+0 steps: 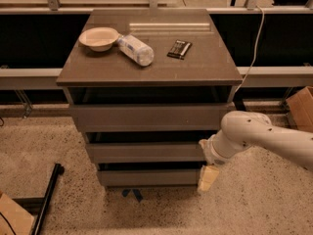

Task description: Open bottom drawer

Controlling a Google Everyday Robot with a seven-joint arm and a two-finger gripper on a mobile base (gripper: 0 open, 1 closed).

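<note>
Speckled floor (44, 141), grey cabinet (205, 70) | gripper (208, 177) at 4 o'clock, by bottom drawer (146, 177) right end | jaws: open | drawer looks shut, pull not done

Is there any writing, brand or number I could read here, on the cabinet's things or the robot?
No text here is readable.
Clear plastic bottle lying on the cabinet top: label too blurred to read.
Small dark flat packet beside it: pale marks, too small to read.
Beige gripper at the right end of the grey-brown bottom drawer front: no markings visible.
</note>
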